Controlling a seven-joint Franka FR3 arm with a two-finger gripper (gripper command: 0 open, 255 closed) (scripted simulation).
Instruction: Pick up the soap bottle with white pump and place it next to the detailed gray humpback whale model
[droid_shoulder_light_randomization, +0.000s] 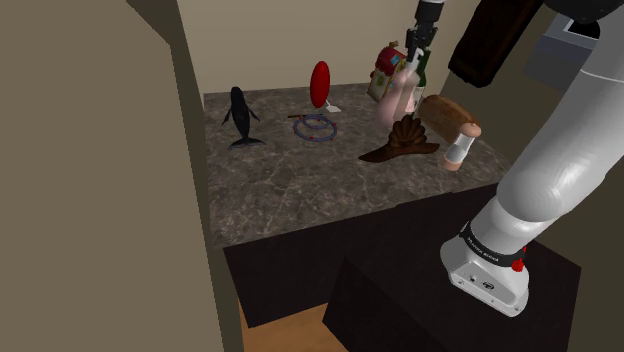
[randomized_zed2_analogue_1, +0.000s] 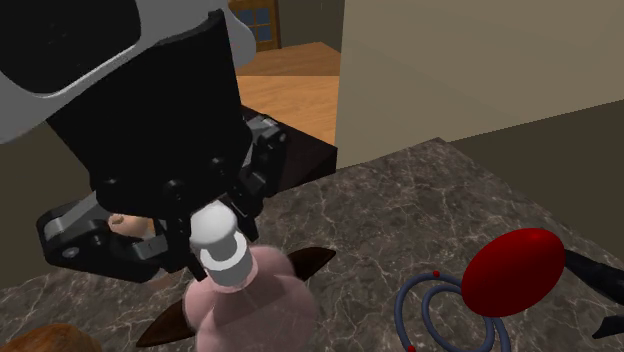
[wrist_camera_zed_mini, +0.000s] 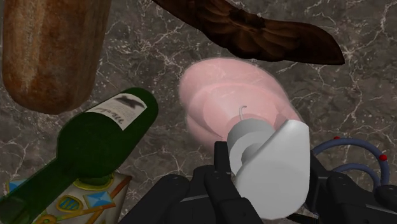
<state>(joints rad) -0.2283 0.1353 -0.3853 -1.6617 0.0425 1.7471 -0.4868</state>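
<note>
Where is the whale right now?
In the shoulder view the whale stands on the counter near its far left corner; the blue rings and red disc are its nearest neighbours, to its right.

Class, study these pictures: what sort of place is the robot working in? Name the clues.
Probably a home kitchen: a dark marbled countertop between beige walls, a wooden floor beyond, and a green wine bottle beside what looks like a bread loaf on it.
</note>
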